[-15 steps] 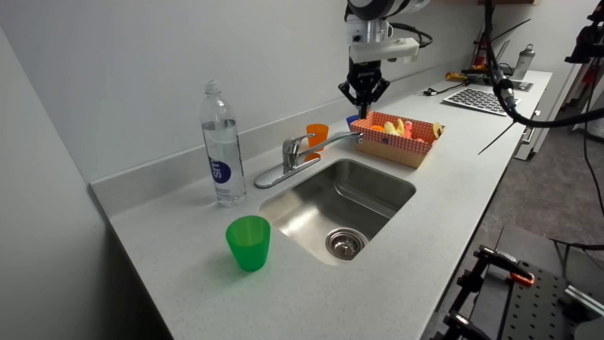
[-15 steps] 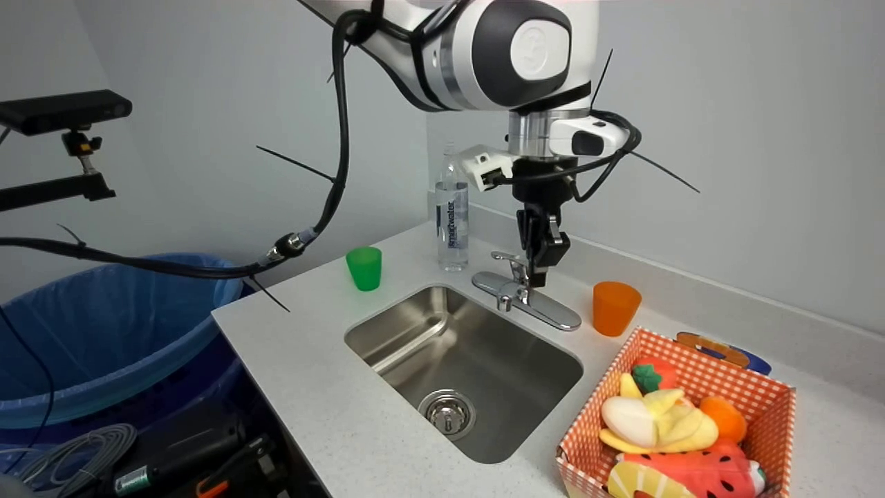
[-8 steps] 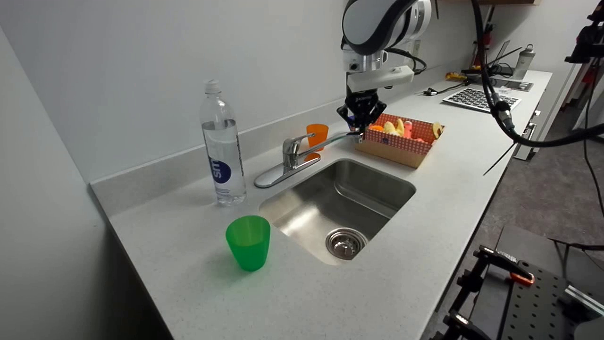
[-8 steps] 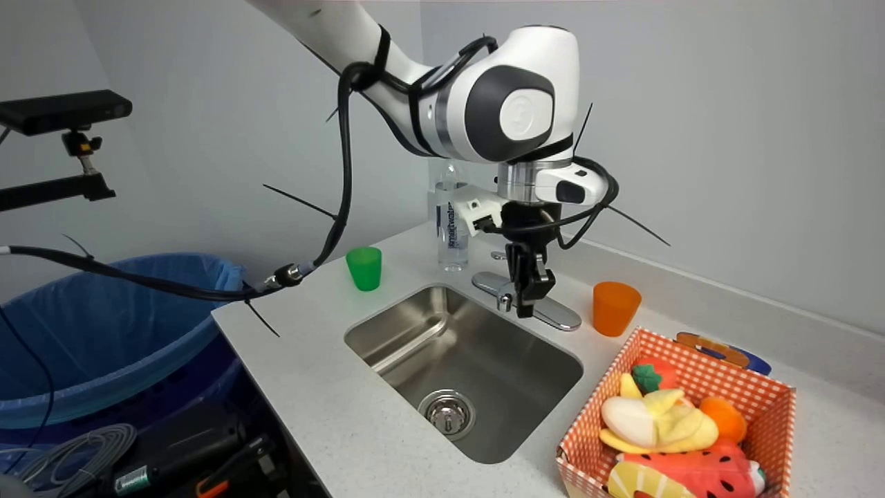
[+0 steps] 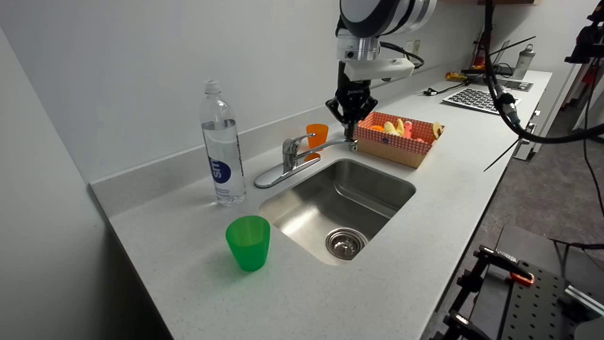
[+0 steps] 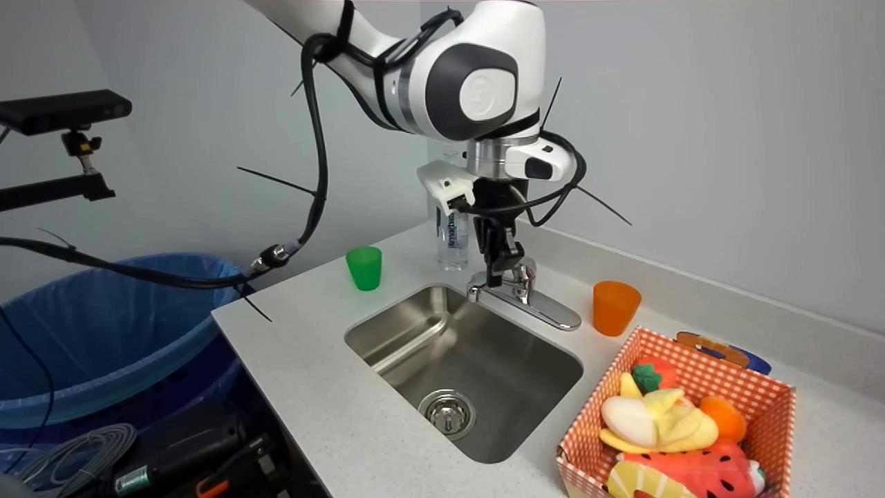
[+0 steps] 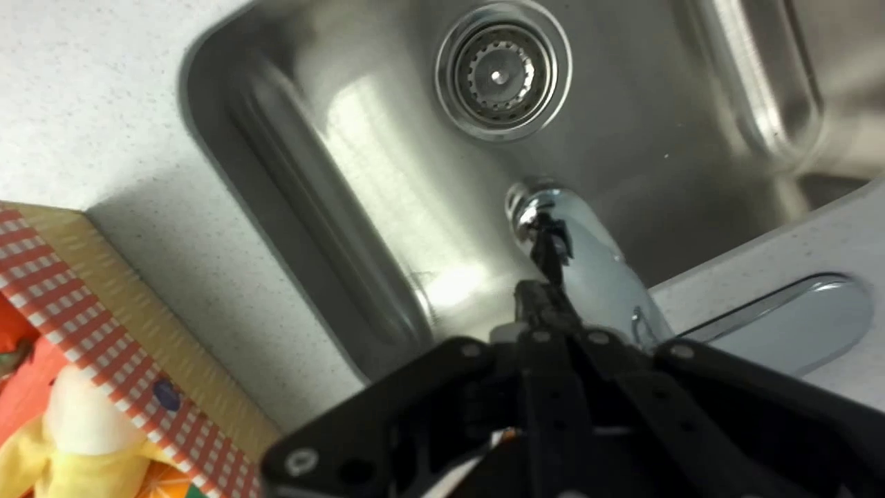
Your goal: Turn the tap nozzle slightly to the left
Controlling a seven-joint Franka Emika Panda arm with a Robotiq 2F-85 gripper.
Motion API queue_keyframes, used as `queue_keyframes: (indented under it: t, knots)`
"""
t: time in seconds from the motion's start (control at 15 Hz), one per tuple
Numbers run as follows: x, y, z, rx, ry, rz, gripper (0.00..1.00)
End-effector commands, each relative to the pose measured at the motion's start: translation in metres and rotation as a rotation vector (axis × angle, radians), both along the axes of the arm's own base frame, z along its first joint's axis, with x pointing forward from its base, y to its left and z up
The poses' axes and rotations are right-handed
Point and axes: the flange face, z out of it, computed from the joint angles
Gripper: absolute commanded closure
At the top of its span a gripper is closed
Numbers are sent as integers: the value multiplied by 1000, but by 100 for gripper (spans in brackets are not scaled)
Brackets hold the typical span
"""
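Observation:
The tap nozzle [image 5: 325, 143] is a low chrome spout reaching out from its base over the sink's edge. Its tip [image 6: 474, 288] shows in an exterior view, and its top surface [image 7: 598, 259] shows in the wrist view with a dark reflection of the fingers. My gripper [image 5: 349, 134] points straight down at the spout's outer end. In the wrist view its fingertips [image 7: 546, 301] are together, with nothing between them, and lie along the spout's side, seemingly touching it. The gripper [image 6: 494, 279] hides part of the spout in an exterior view.
The steel sink [image 5: 377, 189] lies below the spout. A water bottle [image 5: 222, 160] and a green cup [image 5: 248, 243] stand on one side. An orange cup [image 6: 615, 308] and a checked box [image 6: 588, 422] of soft toy fruit stand on the other. A blue bin [image 6: 117, 311] is beside the counter.
My shut gripper came down beside the spout's end, then moved left in both exterior views. The spout has swung left with it, its tip shifting left in both exterior views.

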Motion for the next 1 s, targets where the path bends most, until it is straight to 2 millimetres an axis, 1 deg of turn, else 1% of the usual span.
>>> queue_keyframes:
  t: [0.0,0.2,0.33,0.4,0.53,0.87,0.93]
  knots:
    - [-19,36,13,84,-11,56,100]
    - [-24,56,12,123,-2,80,100]
    - [-23,60,15,132,-13,76,100]
    - [-20,57,18,125,-16,65,100]
    - [-15,43,22,92,-26,34,100]
    - [-10,-19,27,13,-32,-87,100]
    - [-11,-28,26,3,-33,-101,100]
